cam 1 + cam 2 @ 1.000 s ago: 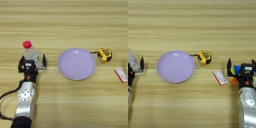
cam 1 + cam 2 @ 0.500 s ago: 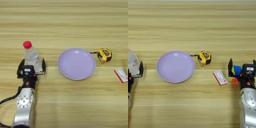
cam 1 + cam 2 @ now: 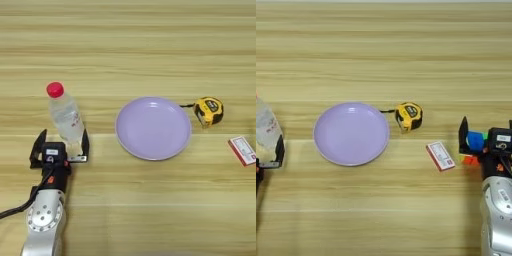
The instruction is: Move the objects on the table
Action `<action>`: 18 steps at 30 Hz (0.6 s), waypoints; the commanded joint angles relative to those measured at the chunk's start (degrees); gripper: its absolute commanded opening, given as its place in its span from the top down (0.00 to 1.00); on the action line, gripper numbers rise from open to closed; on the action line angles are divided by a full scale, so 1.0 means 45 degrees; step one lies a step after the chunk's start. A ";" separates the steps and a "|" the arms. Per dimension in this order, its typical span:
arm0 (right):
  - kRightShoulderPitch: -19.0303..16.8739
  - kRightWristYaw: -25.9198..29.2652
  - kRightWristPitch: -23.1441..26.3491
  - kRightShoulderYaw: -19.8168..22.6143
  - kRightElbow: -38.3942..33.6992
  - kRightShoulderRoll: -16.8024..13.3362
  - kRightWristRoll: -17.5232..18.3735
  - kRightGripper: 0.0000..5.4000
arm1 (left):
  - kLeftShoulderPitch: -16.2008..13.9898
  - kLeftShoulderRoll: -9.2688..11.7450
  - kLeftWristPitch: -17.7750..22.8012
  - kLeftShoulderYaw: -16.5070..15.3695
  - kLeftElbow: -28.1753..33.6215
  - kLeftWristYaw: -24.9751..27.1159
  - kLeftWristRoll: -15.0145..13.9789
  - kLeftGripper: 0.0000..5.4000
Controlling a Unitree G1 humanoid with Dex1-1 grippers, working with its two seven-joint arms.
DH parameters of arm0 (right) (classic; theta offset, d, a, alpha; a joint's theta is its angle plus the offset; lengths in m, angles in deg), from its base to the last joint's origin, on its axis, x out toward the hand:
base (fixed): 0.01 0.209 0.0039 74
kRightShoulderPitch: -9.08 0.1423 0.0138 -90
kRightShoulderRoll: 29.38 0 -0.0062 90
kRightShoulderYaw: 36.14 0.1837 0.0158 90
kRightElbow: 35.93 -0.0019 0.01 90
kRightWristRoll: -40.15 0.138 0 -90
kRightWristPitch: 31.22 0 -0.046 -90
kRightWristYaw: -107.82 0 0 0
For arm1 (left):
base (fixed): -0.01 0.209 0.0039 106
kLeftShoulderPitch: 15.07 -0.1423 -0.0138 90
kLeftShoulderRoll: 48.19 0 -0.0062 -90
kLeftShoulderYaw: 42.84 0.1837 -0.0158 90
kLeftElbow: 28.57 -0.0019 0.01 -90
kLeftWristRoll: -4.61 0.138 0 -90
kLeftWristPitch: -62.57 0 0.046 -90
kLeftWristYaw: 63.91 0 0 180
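A small clear water bottle [image 3: 65, 117] with a red cap stands upright on the table [image 3: 125, 45] at the left. My left gripper [image 3: 62, 144] is open right in front of it. The bottle's base shows between the two spread fingertips, closer to the right one, and is not squeezed. The yellow-and-black tape measure [image 3: 408, 116] lies right of the plate, its black strap pointing left. My right gripper [image 3: 486, 135] rests open at the far right, well clear of the tape measure. A small blue and orange thing [image 3: 473, 142] sits by its left finger.
A round lilac plate [image 3: 153, 127] lies in the middle between bottle and tape measure. A red-and-white card [image 3: 440, 155] lies flat between the plate and my right gripper. Bare wood stretches across the far half of the table.
My left gripper has drawn back toward the near edge, from around the bottle's body to its base. The bottle stayed upright in place. The right arm barely moved.
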 commanded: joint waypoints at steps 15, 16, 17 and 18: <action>0.0325 0.0076 -0.0148 -0.0170 0.1906 -0.0018 -0.0089 0.00 | -0.1395 -0.0352 0.0364 0.1126 0.1496 0.0415 0.0188 0.00; 0.0333 0.0133 -0.0107 -0.0230 0.2045 0.0009 -0.0053 0.00 | -0.1392 -0.0371 0.0373 0.1175 0.1508 0.0403 0.0204 0.00; 0.0339 0.0174 -0.0091 -0.0290 0.2190 0.0042 -0.0035 0.00 | -0.1392 -0.0386 0.0382 0.1196 0.1520 0.0389 0.0227 0.00; 0.0349 0.0200 -0.0086 -0.0343 0.2308 0.0076 -0.0022 0.00 | -0.1384 -0.0390 0.0395 0.1190 0.1533 0.0379 0.0237 0.00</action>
